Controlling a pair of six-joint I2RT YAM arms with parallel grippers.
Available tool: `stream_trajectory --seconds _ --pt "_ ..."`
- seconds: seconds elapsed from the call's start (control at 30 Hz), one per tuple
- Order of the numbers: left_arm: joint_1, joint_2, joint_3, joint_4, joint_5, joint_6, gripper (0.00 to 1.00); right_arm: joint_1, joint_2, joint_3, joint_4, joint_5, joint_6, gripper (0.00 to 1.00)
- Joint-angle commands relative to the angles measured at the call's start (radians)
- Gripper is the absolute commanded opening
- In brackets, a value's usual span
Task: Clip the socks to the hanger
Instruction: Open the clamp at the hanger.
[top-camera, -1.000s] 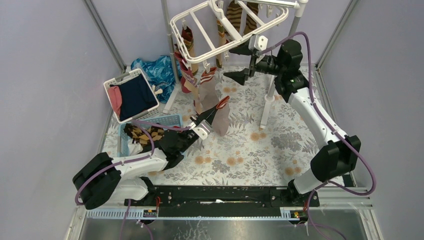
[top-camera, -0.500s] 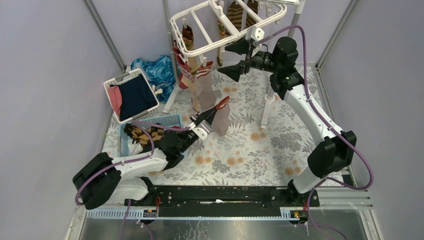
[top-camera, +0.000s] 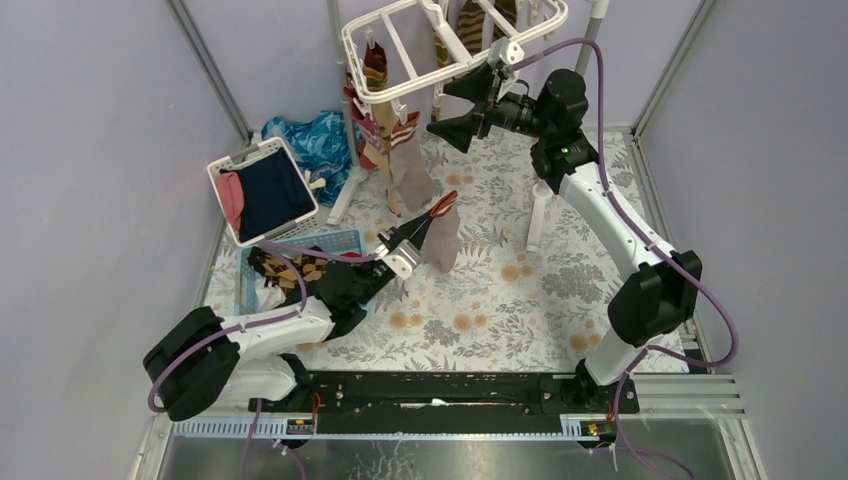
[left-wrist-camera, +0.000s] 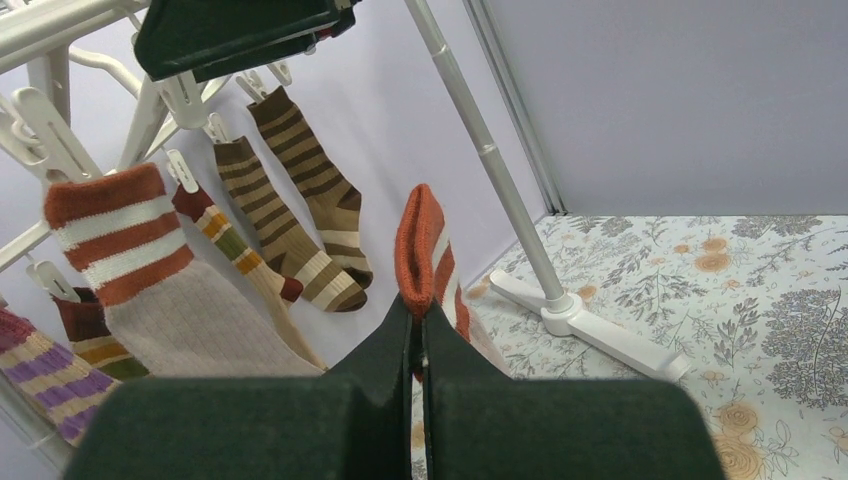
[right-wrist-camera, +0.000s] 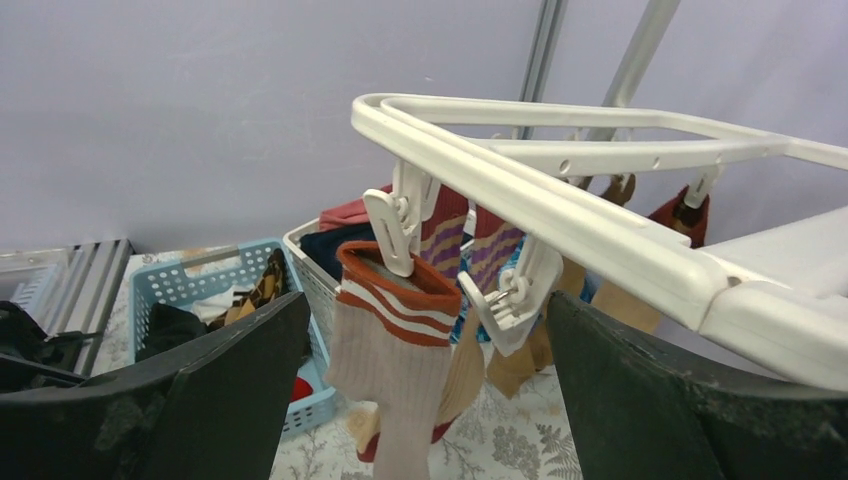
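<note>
The white hanger (top-camera: 395, 93) stands at the back with several striped socks (left-wrist-camera: 300, 200) clipped under it. A tan sock (right-wrist-camera: 400, 340) with a red-and-white cuff hangs from a clip (right-wrist-camera: 395, 225) on the near rail. An empty clip (right-wrist-camera: 515, 295) dangles beside it. My right gripper (top-camera: 462, 105) is open just below the hanger's near edge, its fingers either side of these two clips and touching neither. Well above the table, my left gripper (top-camera: 420, 228) is shut on the red cuff of a second tan sock (top-camera: 443, 240), which hangs below the closed jaws.
A white slotted basket (top-camera: 262, 190) with navy and pink garments sits at the back left. A small blue basket (top-camera: 335, 240) with argyle socks is in front of it. Shiny blue cloth (top-camera: 310, 140) lies behind. The stand's white feet (top-camera: 540, 215) rest on the floral table.
My right gripper has moved up and to the left, closer under the hanger's near edge, still open. The hanger frame has swung slightly. The left arm and its sock have not moved.
</note>
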Motion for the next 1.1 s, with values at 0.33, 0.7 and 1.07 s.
stream_trajectory --seconds 0.33,0.7,1.07 --pt "0.008 -0.036 -0.016 0.044 -0.002 -0.017 0.00 0.031 0.009 0.063 0.092 0.140 0.133 0.97" --pt "0.007 -0.046 -0.016 0.038 0.002 -0.031 0.00 0.045 0.018 0.059 0.085 0.233 0.161 0.99" --pt "0.007 -0.049 -0.009 0.031 0.002 -0.031 0.00 0.046 0.013 0.069 0.088 0.218 0.165 0.89"
